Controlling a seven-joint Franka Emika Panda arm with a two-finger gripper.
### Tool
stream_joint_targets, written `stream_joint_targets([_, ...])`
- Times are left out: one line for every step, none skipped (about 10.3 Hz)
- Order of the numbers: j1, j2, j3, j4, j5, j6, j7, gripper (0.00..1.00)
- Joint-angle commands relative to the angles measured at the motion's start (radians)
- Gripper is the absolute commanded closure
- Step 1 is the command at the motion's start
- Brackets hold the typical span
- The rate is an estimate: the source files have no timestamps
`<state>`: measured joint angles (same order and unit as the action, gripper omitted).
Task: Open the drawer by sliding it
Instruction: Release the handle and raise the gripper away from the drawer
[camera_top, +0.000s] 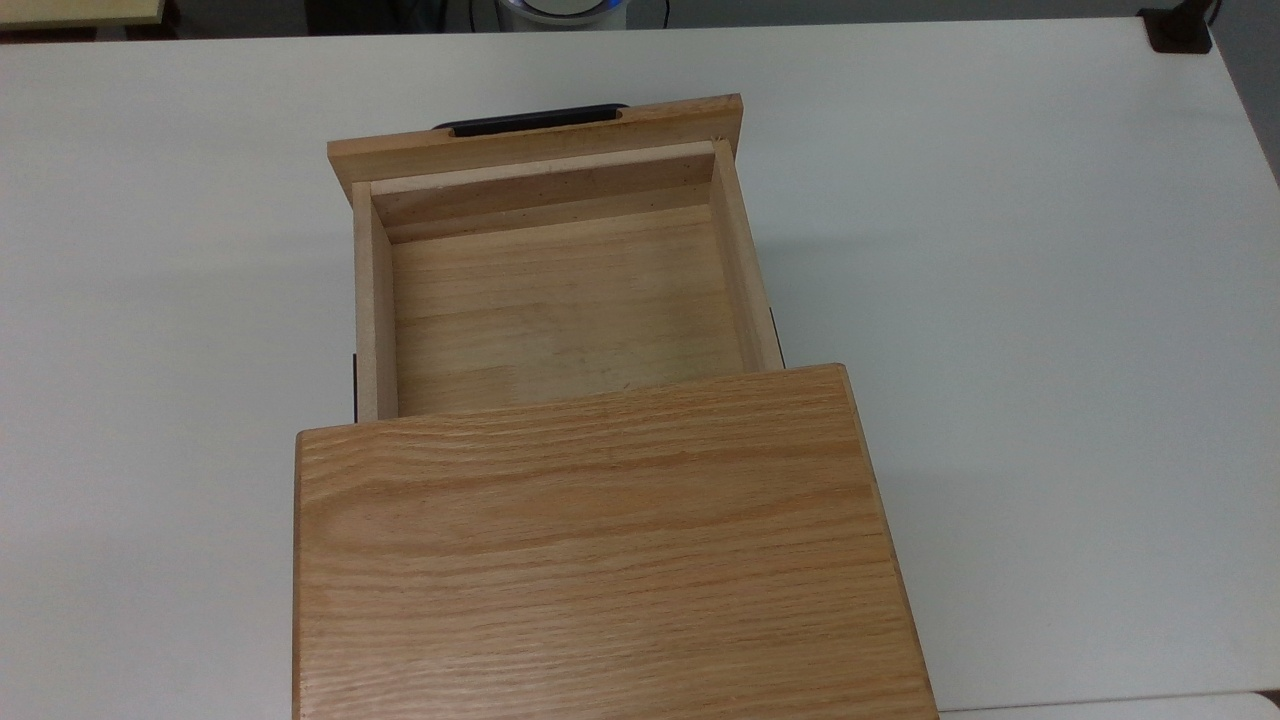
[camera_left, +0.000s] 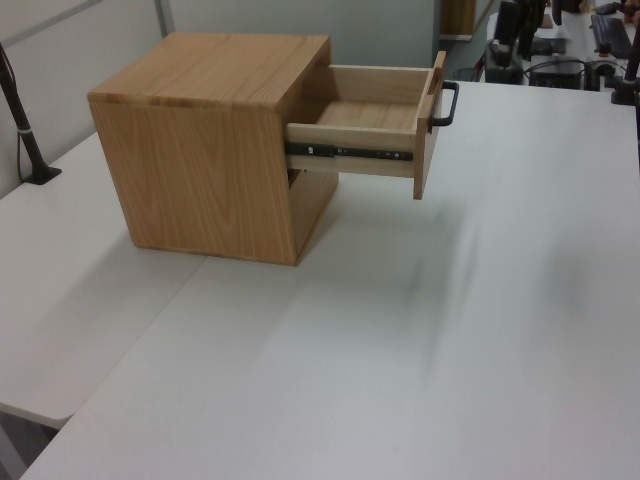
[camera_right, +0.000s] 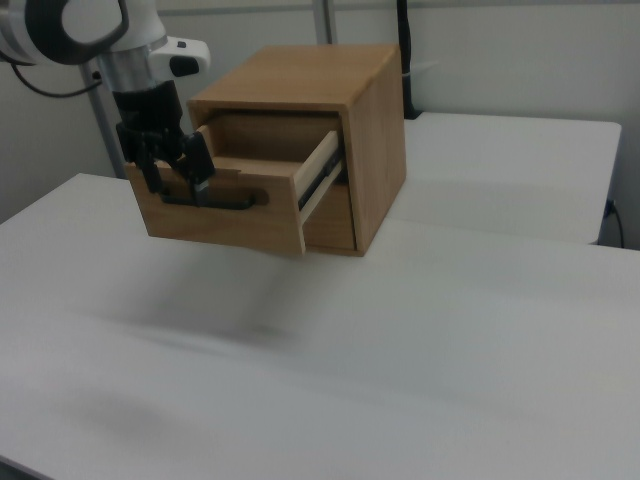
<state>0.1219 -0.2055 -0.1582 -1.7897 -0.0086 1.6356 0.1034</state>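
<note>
The oak drawer (camera_top: 560, 300) stands pulled well out of the oak cabinet (camera_top: 600, 560), which sits on a white surface (camera_top: 1050, 300). In the top view the drawer's bare wooden floor shows, with its wider front panel at the far end from the cabinet and the long black bar handle (camera_top: 535, 119) peeking past that panel's edge. In the left view the drawer (camera_left: 370, 125) juts from the cabinet (camera_left: 205, 150) toward the left view's right, a black metal slide rail (camera_left: 350, 152) runs along its side, and the handle (camera_left: 446, 104) stands out from the front panel.

In the right view the drawer (camera_right: 235, 195) hangs out of the cabinet (camera_right: 340, 130) toward the right view's left. The white robot arm (camera_right: 110, 35) comes down there, and its black pincer (camera_right: 172, 172) hangs well clear of the front panel, above and away from the handle (camera_right: 210, 203). Its two fingers (camera_right: 199, 165) stand apart, with a gap between them and nothing in it. Neither fingertip touches the handle or the panel.
</note>
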Motion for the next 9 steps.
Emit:
stream_joint_targets([-0.004, 0.086, 0.043, 0.096, -0.117, -0.089, -0.137, 0.0])
stream_joint_targets([-0.017, 0.103, 0.045, 0.125, -0.105, -0.094, -0.14, 0.0])
stream_joint_targets([-0.039, 0.107, 0.046, 0.133, -0.102, -0.094, -0.142, 0.0])
stream_joint_targets([-0.041, 0.107, 0.046, 0.133, -0.102, -0.095, -0.142, 0.0])
stream_joint_targets([-0.042, 0.107, 0.046, 0.133, -0.102, -0.095, -0.142, 0.0])
stream_joint_targets([-0.056, 0.107, 0.051, 0.133, -0.102, -0.095, -0.143, 0.0])
stream_joint_targets([-0.126, 0.106, 0.115, 0.133, -0.1, -0.103, -0.157, 0.0])
stream_joint_targets([-0.152, 0.104, 0.141, 0.133, -0.099, -0.103, -0.16, 0.0])
stream_joint_targets([-0.15, 0.104, 0.141, 0.133, -0.097, -0.103, -0.16, 0.0])
